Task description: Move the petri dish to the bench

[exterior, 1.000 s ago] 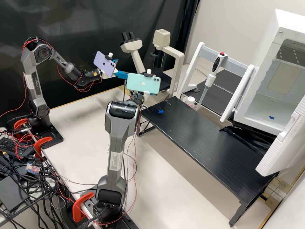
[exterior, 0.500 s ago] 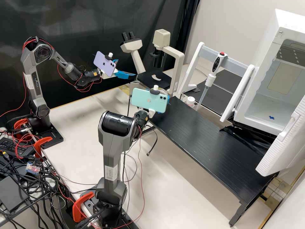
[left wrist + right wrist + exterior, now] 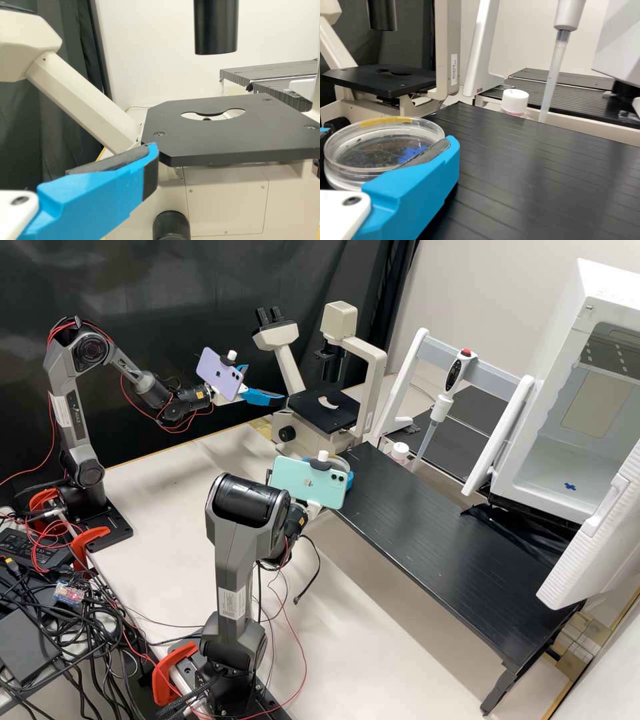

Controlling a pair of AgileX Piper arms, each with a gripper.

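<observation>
A black curtain (image 3: 160, 280) hung behind the pale surface (image 3: 167, 520), over which the black surface (image 3: 453, 560) stood raised. My right arm (image 3: 237, 553) rose almost upright to its big joint, with its wrist bent off toward the microscope end of the black surface. The right gripper (image 3: 337, 467) was clamped on the dish (image 3: 380, 145), a finger at either side of it. The dish was level at that end of the black surface, and I could see blue tape through its clear base; I could not tell whether it touched down.

My left arm (image 3: 75, 420) stood up from its base to a high bent elbow, then sloped down toward the microscope (image 3: 323, 407). The left gripper (image 3: 265, 383) pointed at the stage (image 3: 225, 137), its fingers apart, one tip near the stage's edge.

As for labels, each arm wore a white one with fine print that I could not make out from here. The purple phone (image 3: 220, 375) and the green phone (image 3: 308, 483) each bore a logo on the back, and the microscope's upright had a small white sticker (image 3: 454, 69) with tiny print.
</observation>
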